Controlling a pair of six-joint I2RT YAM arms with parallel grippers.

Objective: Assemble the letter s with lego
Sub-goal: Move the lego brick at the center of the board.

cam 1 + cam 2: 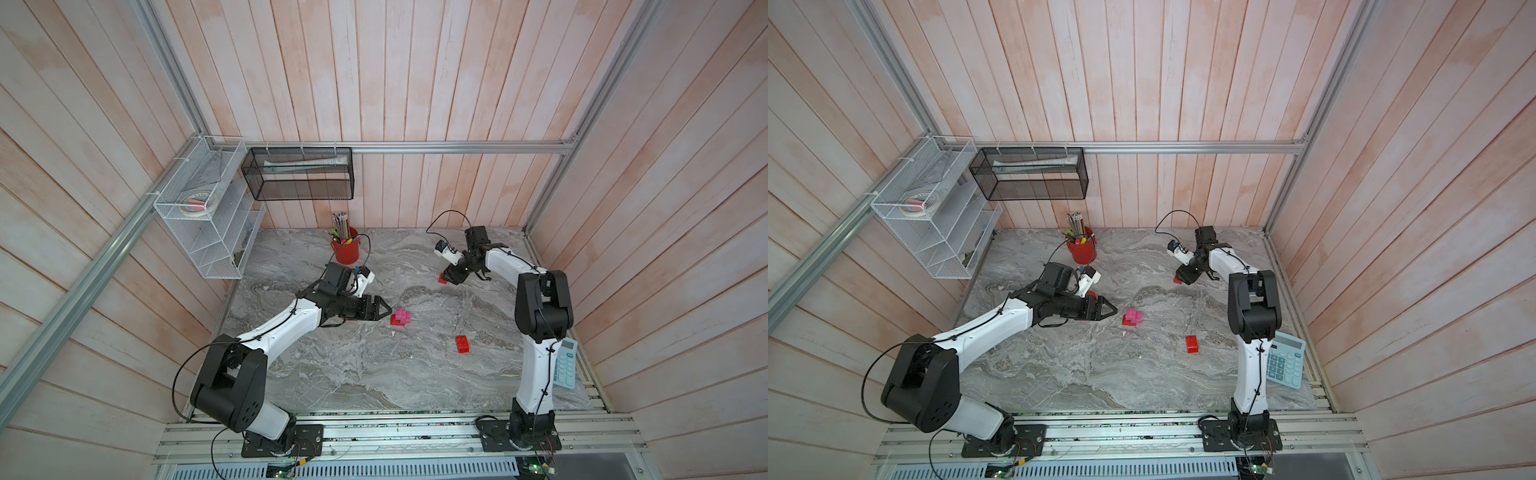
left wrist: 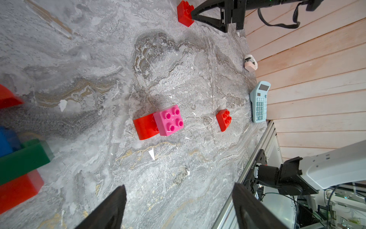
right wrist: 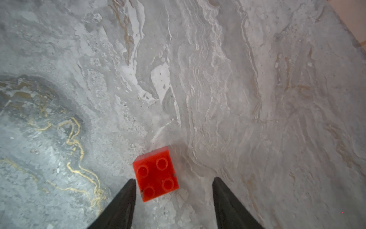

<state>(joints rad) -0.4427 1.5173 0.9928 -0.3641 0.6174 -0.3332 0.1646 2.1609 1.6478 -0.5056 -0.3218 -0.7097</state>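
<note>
We see a grey marbled table (image 1: 353, 374) with lego bricks scattered between two robot arms. The right gripper (image 3: 174, 180) points down at the far side of the table, jaws partly apart and gripping nothing. A square red brick (image 3: 155, 174) with four studs lies flat on the table between them. It sits close to one fingertip, clear of the other, and slightly askew to the jaws.

The left gripper (image 2: 179, 188) stands wide and empty, aimed at a pink brick (image 2: 168, 120) pressed onto a rounded red brick (image 2: 144, 128) near the table's middle. That pair lies just beyond its fingertips, not between them. A loose red brick (image 1: 462, 344) sits well apart, nearer the right arm's base. At the edge of the left wrist view, blurred, a blue brick (image 2: 8, 140), a dark green brick (image 2: 21, 158) and a blurred red brick (image 2: 17, 190) sit together.

We judge the bricks light, stiff and smooth-sided, so they may slide on the marble or twist out of a crooked pinch. The best hold looks like two opposite flat walls, below the studs, with the jaws squared to the brick first
</note>
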